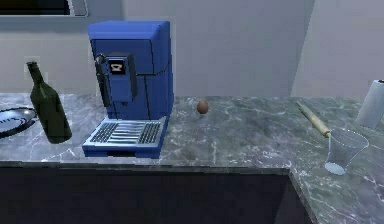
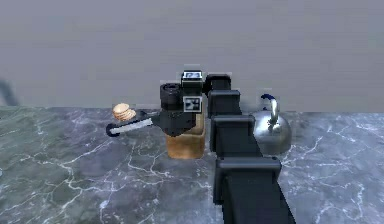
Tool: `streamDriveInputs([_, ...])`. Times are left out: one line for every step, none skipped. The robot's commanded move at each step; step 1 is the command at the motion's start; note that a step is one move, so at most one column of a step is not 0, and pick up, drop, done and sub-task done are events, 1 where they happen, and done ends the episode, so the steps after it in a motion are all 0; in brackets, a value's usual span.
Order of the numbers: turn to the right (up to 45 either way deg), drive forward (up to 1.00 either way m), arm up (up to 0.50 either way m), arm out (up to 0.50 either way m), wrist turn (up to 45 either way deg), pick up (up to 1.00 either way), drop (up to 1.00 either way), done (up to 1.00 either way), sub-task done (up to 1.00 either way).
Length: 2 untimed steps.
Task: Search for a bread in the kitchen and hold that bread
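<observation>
On the grey marble bench [image 2: 60, 170], in the arm side view, a golden-brown loaf of bread [image 2: 183, 146] sits just left of the dark arm [image 2: 240, 160]; the fingers [image 2: 132, 125] point left past it, near a small round tan thing [image 2: 122, 111]; whether they hold anything cannot be told; a metal kettle [image 2: 268, 130] stands right of the arm; the forward view shows a blue coffee machine [image 1: 130, 85], a dark bottle [image 1: 48, 100] and a clear cup [image 1: 345, 150].

Dark arm [image 2: 240, 150] reaches over marble counter [image 2: 60, 170]. Gripper [image 2: 118, 128] near small tan round thing [image 2: 122, 111]. Golden-brown block [image 2: 183, 145] by gripper body; silver kettle [image 2: 270, 132] right of arm.
</observation>
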Motion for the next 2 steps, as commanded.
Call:
streamDriveInputs([0.0, 0.00, 0.00, 0.00, 45.0, 0.00, 0.00, 0.00, 0.00])
streamDriveInputs([0.0, 0.00, 0.00, 0.00, 0.0, 1.00, 0.00, 0.00, 0.00])
